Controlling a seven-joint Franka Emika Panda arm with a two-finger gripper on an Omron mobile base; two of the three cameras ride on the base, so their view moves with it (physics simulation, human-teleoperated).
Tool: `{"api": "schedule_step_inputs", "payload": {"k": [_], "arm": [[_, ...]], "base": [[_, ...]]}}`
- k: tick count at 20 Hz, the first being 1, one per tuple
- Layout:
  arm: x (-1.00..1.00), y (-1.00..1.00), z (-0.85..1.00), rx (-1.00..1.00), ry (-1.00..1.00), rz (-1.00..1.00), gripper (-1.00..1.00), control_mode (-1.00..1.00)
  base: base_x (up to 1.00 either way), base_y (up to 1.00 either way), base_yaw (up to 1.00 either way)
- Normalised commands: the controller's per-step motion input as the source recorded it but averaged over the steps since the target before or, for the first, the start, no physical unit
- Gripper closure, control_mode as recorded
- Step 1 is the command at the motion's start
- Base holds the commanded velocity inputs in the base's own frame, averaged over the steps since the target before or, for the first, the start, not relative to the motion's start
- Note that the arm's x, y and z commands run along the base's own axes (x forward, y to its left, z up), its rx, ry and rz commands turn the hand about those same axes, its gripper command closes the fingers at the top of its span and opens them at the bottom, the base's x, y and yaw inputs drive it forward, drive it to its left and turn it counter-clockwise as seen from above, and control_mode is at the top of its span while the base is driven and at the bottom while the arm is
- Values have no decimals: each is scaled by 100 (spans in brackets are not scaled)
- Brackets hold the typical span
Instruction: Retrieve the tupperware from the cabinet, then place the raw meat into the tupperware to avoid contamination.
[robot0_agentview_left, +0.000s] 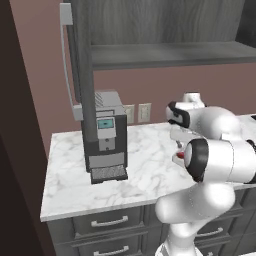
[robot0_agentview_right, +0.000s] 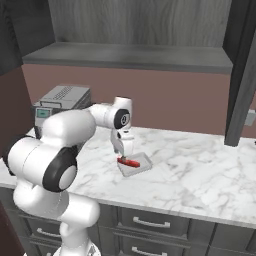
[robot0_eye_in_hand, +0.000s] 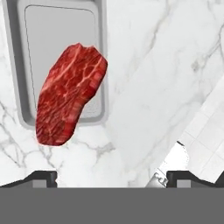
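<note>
The raw meat (robot0_eye_in_hand: 70, 94), a marbled red slab, lies slanted across the tupperware (robot0_eye_in_hand: 30, 57). Most of it is inside, and one end hangs over the near rim above the marble counter (robot0_eye_in_hand: 148, 65). My gripper (robot0_eye_in_hand: 111, 177) hovers just above, open wide, with a fingertip on either side and nothing between them. From the right base view, the gripper (robot0_agentview_right: 125, 150) points down over the meat (robot0_agentview_right: 128, 162) in the clear shallow tupperware (robot0_agentview_right: 142, 165). The meat (robot0_agentview_left: 179, 156) peeks out behind my arm in the left base view. The cabinet (robot0_agentview_left: 165, 30) stands open, its door (robot0_agentview_left: 82, 75) swung out.
A grey coffee machine (robot0_agentview_left: 105, 135) stands on the counter's left part, under the open door with its silver bar handle (robot0_agentview_left: 65, 60). The other cabinet door (robot0_agentview_right: 242, 75) hangs open at the right. Wall outlets (robot0_agentview_left: 144, 112) sit behind. Grey drawers (robot0_agentview_left: 107, 220) run below the counter edge.
</note>
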Motion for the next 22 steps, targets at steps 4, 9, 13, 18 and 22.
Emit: {"api": "schedule_step_inputs", "payload": {"k": [4,9,13,18,22], "arm": [[-35,28,53,-6,-5,-2,-100,-100],[-54,55,19,-1,2,-6,-100,-100],[-76,49,24,0,0,-6,-100,-100],[-90,11,14,0,-11,-9,-100,-100],[-77,6,11,-4,-21,-8,-100,-100]], "base": [[0,0,0],[0,0,0],[0,0,0],[0,0,0],[0,0,0]]}}
